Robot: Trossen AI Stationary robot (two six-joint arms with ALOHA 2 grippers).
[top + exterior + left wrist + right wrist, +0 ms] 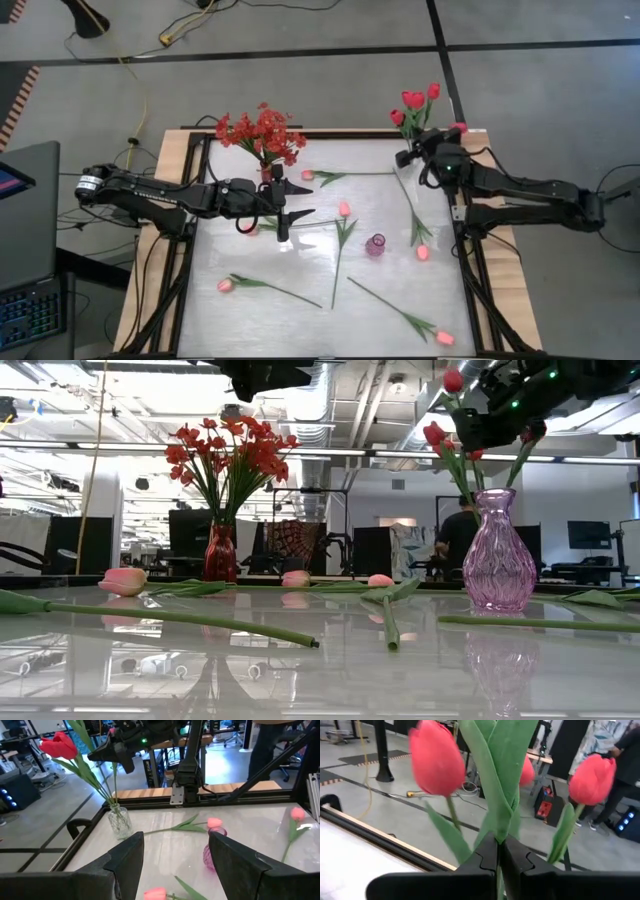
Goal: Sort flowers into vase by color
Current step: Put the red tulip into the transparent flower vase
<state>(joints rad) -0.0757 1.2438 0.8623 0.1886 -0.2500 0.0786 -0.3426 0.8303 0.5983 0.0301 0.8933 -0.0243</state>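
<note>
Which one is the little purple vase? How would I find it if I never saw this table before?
Look at the shiny white table from above and find the middle, between the two arms. The small purple vase stands there, empty, with pink tulips lying around it. The other vases at the back corners already hold red flowers; this one holds none.

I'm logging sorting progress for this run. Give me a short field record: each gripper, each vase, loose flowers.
left gripper: open, empty, above the table near the red vase
right gripper: shut on a red tulip stem above the clear vase
red vase: holds the red blossom sprays
clear vase: holds red tulips
pink vase: empty
pink tulips: six, lying loose on the table
</note>
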